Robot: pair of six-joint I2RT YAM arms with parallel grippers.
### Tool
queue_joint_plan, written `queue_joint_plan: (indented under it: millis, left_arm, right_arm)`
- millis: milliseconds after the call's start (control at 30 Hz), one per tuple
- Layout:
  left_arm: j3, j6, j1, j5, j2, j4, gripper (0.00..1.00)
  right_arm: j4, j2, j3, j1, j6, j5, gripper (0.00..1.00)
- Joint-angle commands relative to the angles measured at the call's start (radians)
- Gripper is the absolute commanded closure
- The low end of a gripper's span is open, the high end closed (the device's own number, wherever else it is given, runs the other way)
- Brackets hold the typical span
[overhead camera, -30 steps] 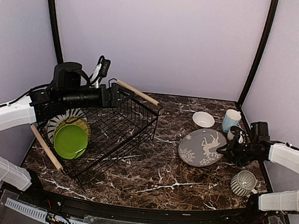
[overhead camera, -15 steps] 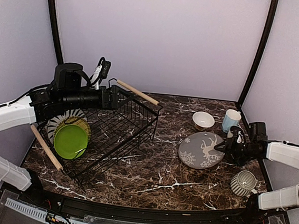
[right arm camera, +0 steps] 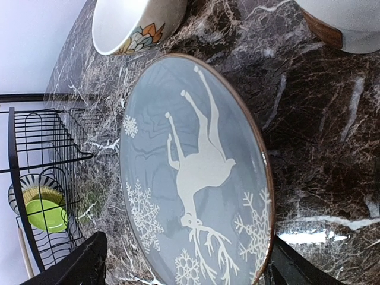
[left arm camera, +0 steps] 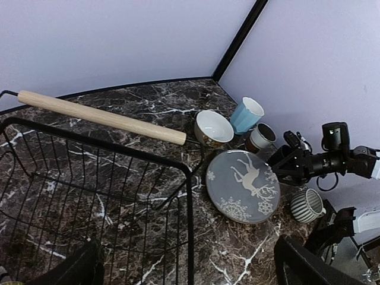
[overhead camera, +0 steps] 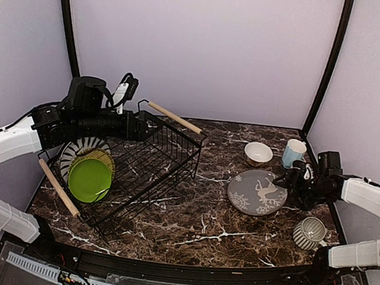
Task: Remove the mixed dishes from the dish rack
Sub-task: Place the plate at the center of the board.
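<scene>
Top external view shows the dish rack, a black wire basket, set diagonally on the left half of the dark marble counter, with one wooden handle at its far end and the other at its near left end. Three plates stand on edge inside the rack at its left end: the lime green plate in front, the olive-yellow plate just behind it, and the black-and-white striped plate at the back. The left hand hangs over the far rim of the rack near the far handle. In the left wrist view its dark fingers sit at the two bottom corners, spread wide with nothing between them. On the right half of the counter a grey deer plate lies flat. Beyond it are the cream bowl and the light blue cup, with the small white cup just beside the blue one. The striped mug stands nearer the right front corner. The right hand is low at the right edge of the deer plate, fingers wide apart on either side of its rim and not gripping it. Whether a finger touches the plate cannot be told.
</scene>
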Motion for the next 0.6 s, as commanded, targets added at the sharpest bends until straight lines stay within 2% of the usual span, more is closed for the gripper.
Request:
queue_joint_plan:
  millis: [0,100,267,367,467,567]
  left_arm:
    - [0.094,0.108,0.012,-0.203,-0.039,-0.243,0.01]
    - [0.121,0.14,0.057,-0.261,-0.059,-0.362,0.01]
    - [0.116,0.17,0.194,-0.268,-0.122,-0.459,0.01]
    - [0.124,0.201,0.228,-0.316,-0.148,-0.53,0.01]
    - [0.144,0.229,0.263,-0.384,-0.14,-0.599,0.01]
    - [0.163,0.247,0.312,-0.372,-0.106,-0.667,0.01]
  right_arm:
    - [-0.021,-0.042,0.051,-0.001,-0.016,0.035,0.12]
    - [-0.026,-0.061,0.058,0.0,-0.017,0.028,0.1]
    - [-0.036,-0.074,0.074,0.002,-0.019,0.001,0.09]
    - [-0.039,-0.089,0.081,0.005,-0.019,-0.014,0.09]
    - [-0.047,-0.108,0.093,0.007,-0.023,-0.029,0.08]
    - [-0.034,-0.133,0.102,0.007,-0.032,-0.06,0.05]
